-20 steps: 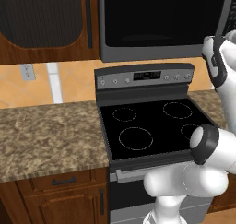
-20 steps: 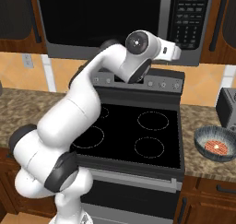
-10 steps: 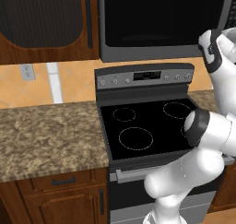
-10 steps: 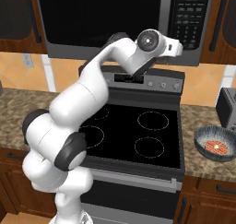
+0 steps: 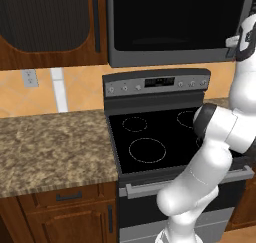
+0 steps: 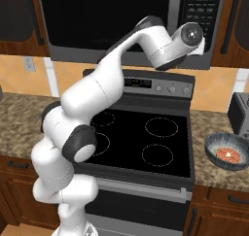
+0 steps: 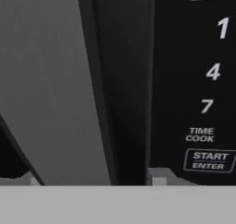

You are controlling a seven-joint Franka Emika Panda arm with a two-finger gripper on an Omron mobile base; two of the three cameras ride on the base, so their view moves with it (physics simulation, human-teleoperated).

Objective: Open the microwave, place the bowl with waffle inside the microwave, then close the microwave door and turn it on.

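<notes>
Since a second ago the arm has been swinging its hand up and right, from above the stove to the microwave's (image 6: 126,24) front at upper right of the right base view. The gripper (image 7: 92,181) is straddling the door's long grey handle (image 7: 50,89), which is running vertically; whether the jaws are pinching it yet I cannot tell. The microwave door (image 5: 175,22) is looking closed, so opening seems imminent. The bowl (image 6: 227,151) with waffle is waiting on the counter, lower right.

Speckled brown granite counter (image 5: 50,144) flanks a black stove (image 5: 150,137) — dark wooden cabinets (image 5: 47,27) above, orange backsplash (image 5: 80,89).
</notes>
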